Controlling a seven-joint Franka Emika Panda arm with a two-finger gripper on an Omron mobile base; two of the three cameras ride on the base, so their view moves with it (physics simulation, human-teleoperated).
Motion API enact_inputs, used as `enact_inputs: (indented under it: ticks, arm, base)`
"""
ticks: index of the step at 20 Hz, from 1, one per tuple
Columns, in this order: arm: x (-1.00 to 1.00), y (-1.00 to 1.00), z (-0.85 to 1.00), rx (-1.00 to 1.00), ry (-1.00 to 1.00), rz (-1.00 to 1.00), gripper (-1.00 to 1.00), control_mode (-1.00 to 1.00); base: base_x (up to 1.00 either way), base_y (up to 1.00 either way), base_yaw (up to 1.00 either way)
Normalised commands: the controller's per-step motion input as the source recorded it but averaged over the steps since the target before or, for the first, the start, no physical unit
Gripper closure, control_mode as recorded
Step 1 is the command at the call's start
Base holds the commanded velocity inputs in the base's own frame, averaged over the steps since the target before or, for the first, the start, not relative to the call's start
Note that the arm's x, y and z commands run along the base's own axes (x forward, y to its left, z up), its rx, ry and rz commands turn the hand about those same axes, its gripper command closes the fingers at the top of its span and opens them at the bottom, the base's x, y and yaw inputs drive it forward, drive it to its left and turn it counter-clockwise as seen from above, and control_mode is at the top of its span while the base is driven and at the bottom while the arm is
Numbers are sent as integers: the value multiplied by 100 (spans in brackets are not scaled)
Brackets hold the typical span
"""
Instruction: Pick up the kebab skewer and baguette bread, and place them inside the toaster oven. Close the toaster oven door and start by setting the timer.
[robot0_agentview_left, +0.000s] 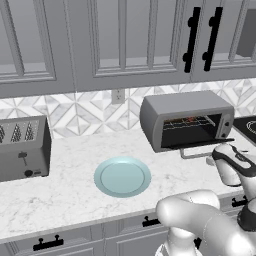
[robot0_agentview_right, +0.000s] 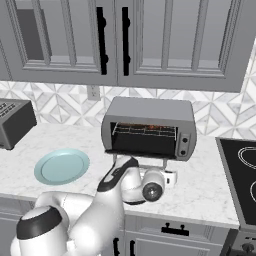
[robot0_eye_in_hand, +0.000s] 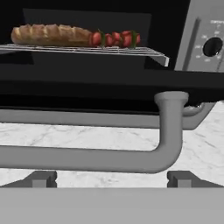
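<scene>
The door (robot0_eye_in_hand: 87, 85) of the toaster oven (robot0_agentview_right: 150, 112) hangs open, folded down flat in front of the oven mouth. Its silver bar handle (robot0_eye_in_hand: 87, 158) runs across the hand view from 9 o'clock toward 3 o'clock, then bends up through a post at the right end to meet the door's edge. That long axis lies level and crosswise to the gripper (robot0_eye_in_hand: 111, 179).

The two dark fingertips (robot0_eye_in_hand: 39, 179) rise at the bottom of the hand view, one at about 7 o'clock and one at about 5 o'clock. They stand spread wide and hold nothing. The handle sits just above them, toward 12 o'clock, near but apart, with pale marble counter (robot0_agentview_left: 65, 185) visible between bar and tips. Judged from this, closing the door calls for the fingers to come in under the bar and lift it up and forward.

Deeper in, at 11 o'clock, the wire rack (robot0_eye_in_hand: 131, 51) carries the baguette (robot0_eye_in_hand: 48, 35) lying lengthwise left to right, and the skewer (robot0_eye_in_hand: 116, 38) touches its right end, on the same line. Both are already inside.

At 2 o'clock a round dark knob (robot0_eye_in_hand: 213, 46) sits on the grey side panel (robot0_eye_in_hand: 194, 39); whether it is the timer cannot be told.

In the base views, the arm reaches low in front of the oven. An empty pale blue plate (robot0_agentview_left: 122, 176) lies well to the left, with a slotted toaster (robot0_agentview_left: 22, 147) beyond it.
</scene>
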Motion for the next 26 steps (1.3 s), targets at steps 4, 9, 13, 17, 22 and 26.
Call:
enact_inputs:
  ticks: [4,9,13,17,22,26]
  arm:
    - [19,0,49,0,-11,2,-100,-100]
    - [27,0,46,0,-11,2,-100,-100]
    - [28,0,30,0,-8,2,-100,-100]
    - [26,4,15,0,-6,3,-100,-100]
    - [23,5,6,0,-5,4,-100,-100]
    - [21,5,2,0,-4,4,-100,-100]
  base:
    - [0,0,0]
    - [0,0,0]
    - [0,0,0]
    - [0,0,0]
    - [0,0,0]
    - [0,0,0]
